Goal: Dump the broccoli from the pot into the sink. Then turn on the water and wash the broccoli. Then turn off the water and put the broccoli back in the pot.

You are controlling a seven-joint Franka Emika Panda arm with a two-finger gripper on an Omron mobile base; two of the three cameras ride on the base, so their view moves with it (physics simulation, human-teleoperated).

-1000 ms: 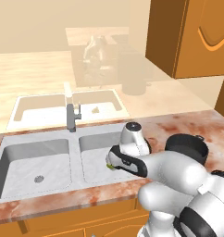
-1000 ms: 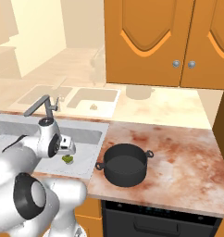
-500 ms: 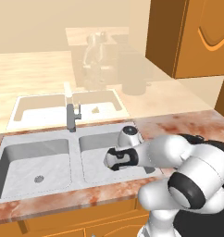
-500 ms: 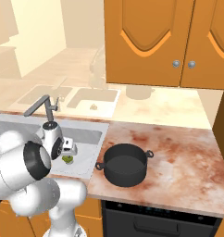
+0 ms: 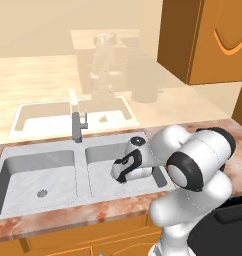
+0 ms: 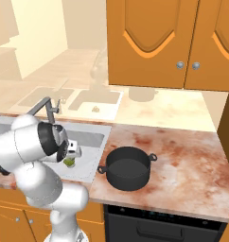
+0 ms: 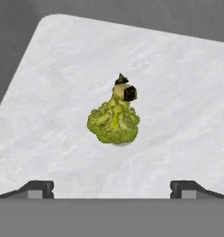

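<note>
The broccoli (image 7: 115, 121), a lumpy yellow-green floret with a short stalk, lies on the pale floor of the sink's right basin (image 7: 178, 92). My gripper (image 7: 113, 190) hangs just above it, open, with the fingertips (image 7: 40, 187) wide apart and nothing between them. In the right base view the gripper (image 6: 69, 158) sits right over the broccoli (image 6: 69, 162). In the left base view the gripper (image 5: 118, 175) is down inside the right basin of the sink (image 5: 100, 175). The black pot (image 6: 128, 176) stands on the counter right of the sink. No stream runs from the faucet (image 5: 77, 125).
The left basin (image 5: 38, 170) has a round drain (image 5: 41, 193). The marbled counter (image 6: 182, 156) stretches right of the pot. Orange wall cabinets (image 6: 168, 42) hang above it. My own arm (image 5: 193, 160) bulks over the sink's right rim.
The hand has sunk a little lower and leftward into the right basin, closer to the broccoli. The elbow has swung round. Broccoli and pot lie where they were.
</note>
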